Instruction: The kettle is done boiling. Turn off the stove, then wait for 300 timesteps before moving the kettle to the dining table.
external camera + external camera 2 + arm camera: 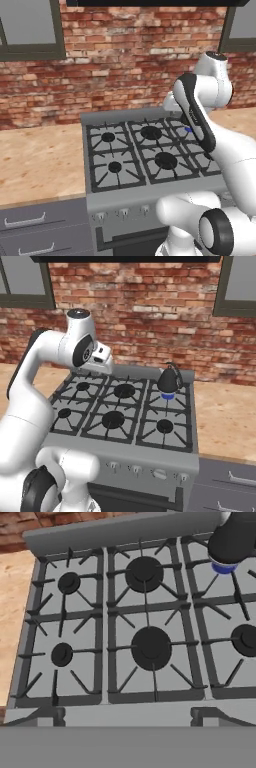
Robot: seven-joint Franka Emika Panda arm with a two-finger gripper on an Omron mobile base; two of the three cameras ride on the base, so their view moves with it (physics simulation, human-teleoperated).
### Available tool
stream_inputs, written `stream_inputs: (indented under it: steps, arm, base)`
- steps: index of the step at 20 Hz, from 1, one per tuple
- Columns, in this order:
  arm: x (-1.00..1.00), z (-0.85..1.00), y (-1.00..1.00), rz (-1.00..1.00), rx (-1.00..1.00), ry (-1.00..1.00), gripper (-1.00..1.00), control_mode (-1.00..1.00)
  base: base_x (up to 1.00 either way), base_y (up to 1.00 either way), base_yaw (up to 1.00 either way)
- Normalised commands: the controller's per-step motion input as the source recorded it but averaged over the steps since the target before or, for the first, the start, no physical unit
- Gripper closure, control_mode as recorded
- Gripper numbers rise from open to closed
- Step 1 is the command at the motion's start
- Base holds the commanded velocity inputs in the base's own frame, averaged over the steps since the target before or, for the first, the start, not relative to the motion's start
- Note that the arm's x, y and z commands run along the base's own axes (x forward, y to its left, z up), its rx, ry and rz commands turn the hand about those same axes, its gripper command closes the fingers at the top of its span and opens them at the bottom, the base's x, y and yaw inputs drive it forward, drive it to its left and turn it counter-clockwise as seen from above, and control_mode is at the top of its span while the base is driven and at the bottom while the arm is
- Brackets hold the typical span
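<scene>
Kettle [169, 381] sits on the back-right burner of the stove [125, 453], blue flame under it (burner lit). Gripper [101, 358] hangs above the stove's middle, jaws spread wide, nothing in them, well apart from kettle. Knobs [160, 473] along stove front, untouched.

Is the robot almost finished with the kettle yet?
Not yet. Nothing looks done: the kettle sits on the stove's back right burner, and a blue flame glows under it, so that burner looks lit. The arm hangs above the burners, not at the front knobs. Left: turn the burner off, wait, then carry the kettle to the dining table.
</scene>
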Motion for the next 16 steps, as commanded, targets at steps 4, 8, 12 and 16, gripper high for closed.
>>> stream_inputs:
  steps: [4,8,12,16]
  arm:
    - [-0.18,0.0,-0.38,-0.16,0.13,0.0,-1.0,-1.0]
    - [-0.31,0.0,-0.44,-0.17,0.13,-0.01,-1.0,-1.0]
    - [-0.3,0.0,-0.49,-0.18,0.13,-0.01,-1.0,-1.0]
    - [-0.28,-0.04,-0.44,-0.17,0.1,-0.01,-1.0,-1.0]
  base:
    - [0.0,0.0,0.0]
    - [0.0,0.0,0.0]
    - [0.0,0.0,0.0]
    - [0.0,0.0,0.0]
